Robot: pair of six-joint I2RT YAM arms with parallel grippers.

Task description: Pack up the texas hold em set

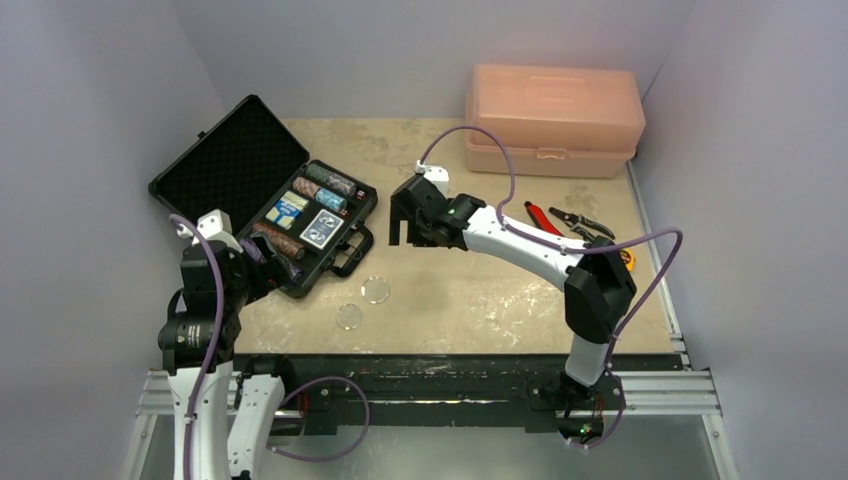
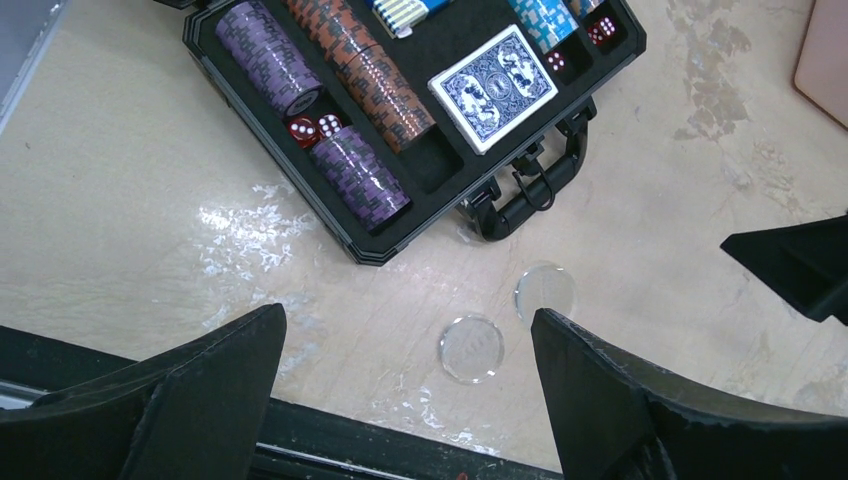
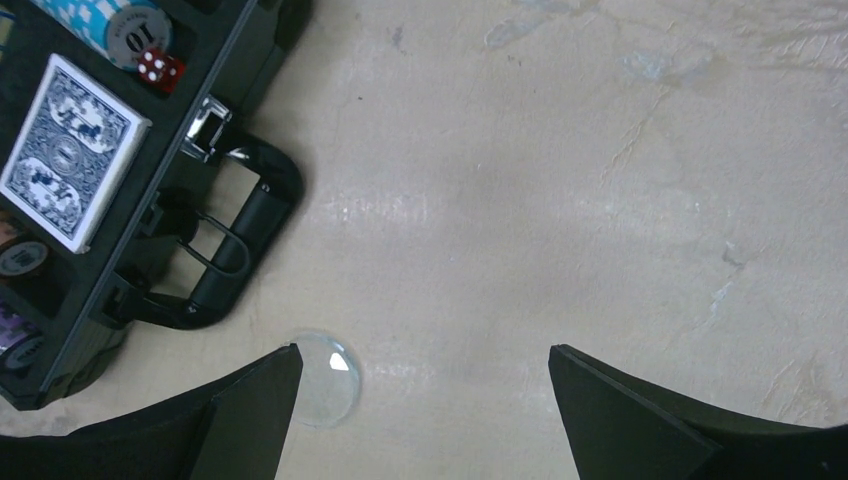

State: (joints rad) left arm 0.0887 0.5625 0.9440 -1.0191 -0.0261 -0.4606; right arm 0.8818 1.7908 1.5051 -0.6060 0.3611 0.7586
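Top external view, left to right: the left tool (image 1: 258,262) hangs over the near-left corner of the open case (image 1: 222,160), fingers spread with nothing between them. The case lies on the table (image 1: 480,300) with its lid tipped back beyond the tool. Its tray holds rows of chips (image 1: 280,240) and a deck (image 1: 322,229). Right of that tool, two clear discs (image 1: 377,289) lie on the table just in front of the handle (image 1: 352,255), near each other but apart. Further right, the right tool (image 1: 405,225) hovers beside the case's right edge, fingers likewise spread and empty. Behind it and to its right stands a closed pink box (image 1: 553,120). Pliers (image 1: 545,218) lie on the table to the right of its arm.

Left wrist view: purple chips sit ahead and left of the tool, with two red dice (image 2: 328,125) lodged between two purple stacks. The deck lies face down ahead and to the right. One disc shows in the gap between the fingers, the other just ahead of the right finger.

Right wrist view: the deck and handle are ahead and to the left. One disc lies at the left fingertip, partly hidden by it.
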